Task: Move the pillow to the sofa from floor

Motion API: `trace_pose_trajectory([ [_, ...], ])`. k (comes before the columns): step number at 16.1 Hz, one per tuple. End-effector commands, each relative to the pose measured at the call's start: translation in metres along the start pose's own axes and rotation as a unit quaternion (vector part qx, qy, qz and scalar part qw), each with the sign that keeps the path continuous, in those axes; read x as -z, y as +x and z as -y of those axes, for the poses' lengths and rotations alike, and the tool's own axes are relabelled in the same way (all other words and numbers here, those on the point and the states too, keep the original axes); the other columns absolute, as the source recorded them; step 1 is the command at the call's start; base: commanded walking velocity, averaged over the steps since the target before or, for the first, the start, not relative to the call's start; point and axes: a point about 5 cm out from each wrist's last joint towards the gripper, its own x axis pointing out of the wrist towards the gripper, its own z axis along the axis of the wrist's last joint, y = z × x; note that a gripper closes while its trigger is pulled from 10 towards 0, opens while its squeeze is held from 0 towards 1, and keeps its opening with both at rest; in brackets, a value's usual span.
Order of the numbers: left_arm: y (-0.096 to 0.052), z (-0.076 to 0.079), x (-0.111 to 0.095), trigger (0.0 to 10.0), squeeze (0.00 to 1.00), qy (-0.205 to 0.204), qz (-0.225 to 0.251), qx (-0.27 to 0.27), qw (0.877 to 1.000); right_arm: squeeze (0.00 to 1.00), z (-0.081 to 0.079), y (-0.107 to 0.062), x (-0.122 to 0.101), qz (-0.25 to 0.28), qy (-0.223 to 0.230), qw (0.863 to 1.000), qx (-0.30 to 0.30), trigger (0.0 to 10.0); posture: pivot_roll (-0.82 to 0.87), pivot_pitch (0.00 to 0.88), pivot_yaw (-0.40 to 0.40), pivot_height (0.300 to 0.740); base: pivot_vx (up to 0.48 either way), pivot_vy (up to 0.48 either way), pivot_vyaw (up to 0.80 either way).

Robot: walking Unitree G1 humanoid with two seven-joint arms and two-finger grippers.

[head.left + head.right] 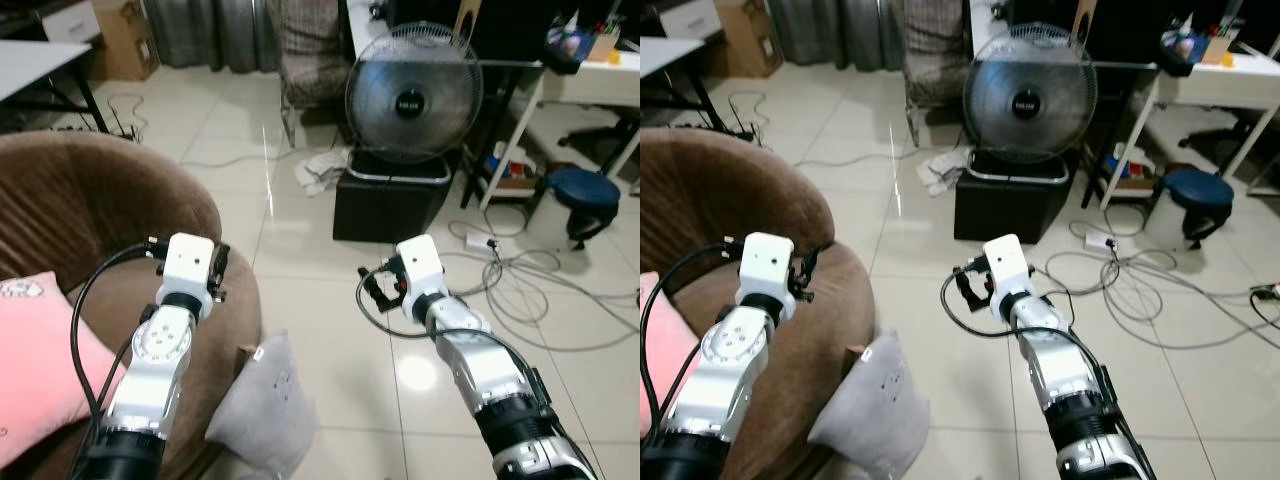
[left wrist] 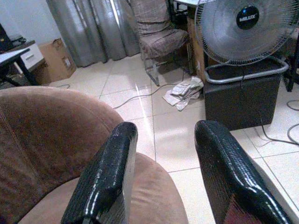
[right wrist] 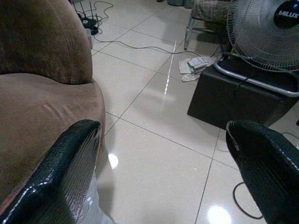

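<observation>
Grey pillow (image 1: 262, 405) on the tiled floor (image 1: 330, 330), leaning against the front edge of the brown sofa (image 1: 90, 210), just below and between the two arms. Still to be picked up, judging by where it lies. A pink cushion (image 1: 35, 360) already on the sofa seat, well to the sofa's inner side of the grey pillow.

Left hand (image 2: 163, 177) raised over the sofa's seat edge, fingers (image 2: 105, 179) spread wide with nothing between them. Right hand (image 3: 163, 177) out over the floor just beyond the sofa's front, fingers (image 3: 60, 175) likewise spread and empty; a pale corner at the foot of the sofa in the right wrist view, probably the pillow, too little visible to say.

Likely soft, light and floppy: no risk of breakage, but liable to sag and fold when lifted by one corner. Fabric cover probably easy to pinch rather than slippery. Best taken at the upper edge or top corner standing free of the sofa, pinching a good fold of cover and filling together; a two-handed hold on opposite edges would keep it from drooping.

Beyond the sofa: a fan (image 1: 413, 92) on a black box (image 1: 390, 205), loose cables (image 1: 520, 290) across the floor.
</observation>
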Motion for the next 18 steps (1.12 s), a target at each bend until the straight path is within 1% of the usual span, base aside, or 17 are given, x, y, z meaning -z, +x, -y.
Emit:
trace_pose_trajectory([
  [1,0.0021,0.0019,0.0001,10.0,0.00,0.005,-0.005,0.001,1.000,0.00,0.0048,-0.0015,0.0017,-0.003,0.005,1.000,0.009,10.0,0.09,0.000,0.005,0.740,0.000,0.000,0.00],
  [10,0.0014,0.0059,0.0011,10.0,0.00,0.007,-0.007,0.016,1.000,0.00,0.0028,-0.0023,0.0018,0.000,0.012,1.000,0.008,10.0,0.09,0.000,0.006,0.736,0.000,0.000,0.00],
  [11,0.0015,0.0064,0.0011,10.0,0.00,0.008,-0.007,0.017,1.000,0.00,0.0027,-0.0024,0.0018,0.000,0.013,1.000,0.008,10.0,0.09,0.000,0.006,0.728,0.000,0.000,0.00],
  [14,0.0015,0.0074,0.0015,10.0,0.00,0.008,-0.008,0.020,1.000,0.00,0.0028,-0.0025,0.0019,0.000,0.012,1.000,0.008,10.0,0.09,0.000,0.006,0.728,0.000,0.000,0.00],
  [18,0.0010,0.0080,0.0024,10.0,0.00,0.010,-0.010,0.023,1.000,0.00,0.0027,-0.0032,0.0021,0.000,0.013,1.000,0.009,10.0,0.08,0.000,0.008,0.708,0.000,0.000,0.00],
])
